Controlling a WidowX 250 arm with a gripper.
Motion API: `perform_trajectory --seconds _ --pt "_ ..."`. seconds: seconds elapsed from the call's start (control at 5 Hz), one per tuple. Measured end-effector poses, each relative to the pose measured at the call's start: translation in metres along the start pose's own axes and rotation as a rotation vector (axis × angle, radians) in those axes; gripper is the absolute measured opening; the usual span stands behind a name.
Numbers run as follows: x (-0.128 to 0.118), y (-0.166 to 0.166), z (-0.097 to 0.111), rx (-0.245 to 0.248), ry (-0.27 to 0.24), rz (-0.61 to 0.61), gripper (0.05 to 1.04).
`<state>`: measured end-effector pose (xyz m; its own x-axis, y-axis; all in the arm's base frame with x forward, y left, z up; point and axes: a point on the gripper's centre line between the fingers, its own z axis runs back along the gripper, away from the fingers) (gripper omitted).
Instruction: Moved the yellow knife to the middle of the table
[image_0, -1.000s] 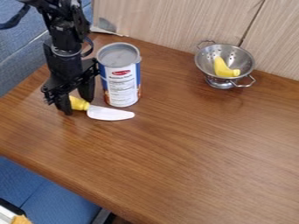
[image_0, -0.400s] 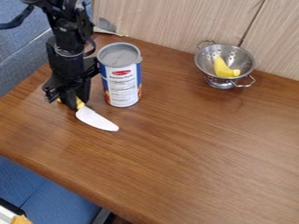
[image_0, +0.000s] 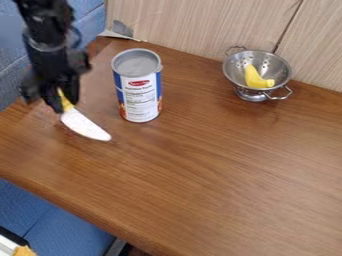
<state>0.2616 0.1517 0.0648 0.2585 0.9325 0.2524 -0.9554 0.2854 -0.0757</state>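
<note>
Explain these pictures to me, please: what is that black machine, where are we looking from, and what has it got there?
The black machine is a robot arm, ending in a two-fingered gripper, its version of a hand. A fixed camera looks down at a slant over the wooden table. The gripper holds a knife by its yellow handle, with the white blade sticking out. Beside it stands an upright can; farther off, a metal colander holds a yellow, curved object.
</note>
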Motion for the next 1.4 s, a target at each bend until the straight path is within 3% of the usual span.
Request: perform_trajectory --seconds 0.4,0.8,1.0,1.4 --pt "-0.009 0.004 0.04 -0.09 0.02 -0.136 0.318" --pt "-0.063 -0.004 0.097 -0.226 0.072 -0.406 0.318" --pt "-0.096 -0.01 0.105 -0.248 0.105 -0.572 0.318" --pt "-0.145 -0.033 0.08 -0.211 0.137 -0.849 0.318"
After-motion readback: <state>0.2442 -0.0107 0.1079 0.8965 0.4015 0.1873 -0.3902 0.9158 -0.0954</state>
